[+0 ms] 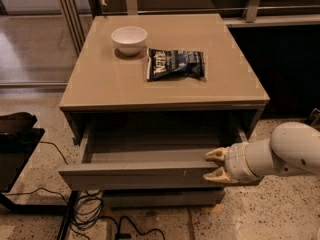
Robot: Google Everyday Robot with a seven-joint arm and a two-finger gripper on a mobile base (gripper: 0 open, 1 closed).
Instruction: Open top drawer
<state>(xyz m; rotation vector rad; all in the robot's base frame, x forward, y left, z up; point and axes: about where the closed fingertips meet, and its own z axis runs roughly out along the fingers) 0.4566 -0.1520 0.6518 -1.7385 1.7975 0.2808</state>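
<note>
The top drawer (135,175) of the taupe cabinet stands pulled out toward me, its shallow grey interior (155,143) showing and empty. Small pale scratch marks sit near the right end of its flat front. My gripper (216,166), on a white arm coming in from the right, is at the right end of the drawer's front edge. One pale finger (217,155) lies over the top rim and the other (216,176) against the front panel, so the fingers straddle the drawer front.
A white bowl (129,39) and a dark chip bag (175,63) lie on the cabinet top (100,84). A lower drawer front (160,198) sits below. Black cables (95,211) trail on the floor at left, by a black stand (15,154).
</note>
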